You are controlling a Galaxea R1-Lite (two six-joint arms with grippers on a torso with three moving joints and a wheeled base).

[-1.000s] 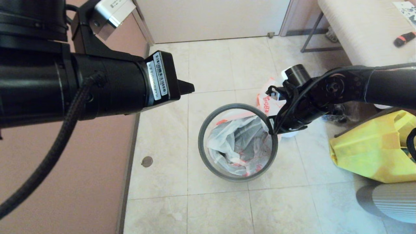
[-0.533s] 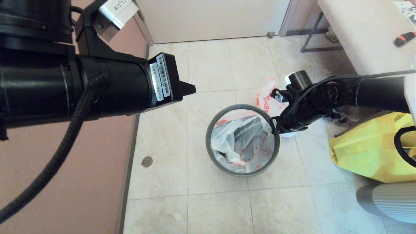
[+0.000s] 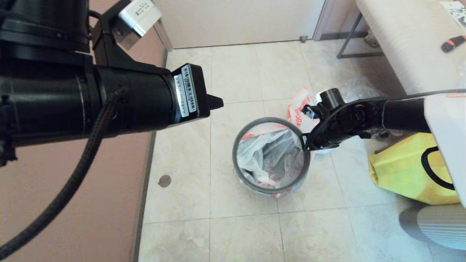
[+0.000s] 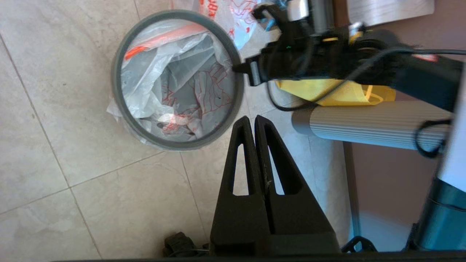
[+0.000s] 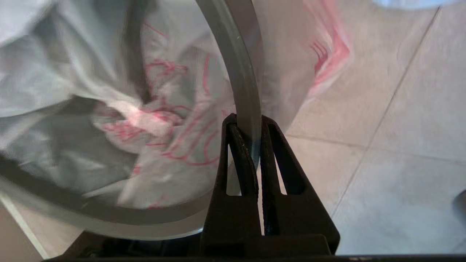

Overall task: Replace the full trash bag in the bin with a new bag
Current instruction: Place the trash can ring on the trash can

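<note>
We seat the hoop on the bin

Our right gripper [image 5: 251, 145] is clamped on the grey hoop [image 3: 271, 187] at the bin's [image 3: 291, 189] right rim, on the tiled floor [image 3: 182, 163]; the new bag [image 3: 269, 156] lines it, mouth facing up, the bin's long axis upright. Our left gripper [image 4: 253, 125] hangs above, fingers pressed together on nothing. The full trash bag [image 3: 298, 109] lies just behind. We judge that uneven pressing could tilt the hoop, drag loose film inward, or tip the light bin
</note>
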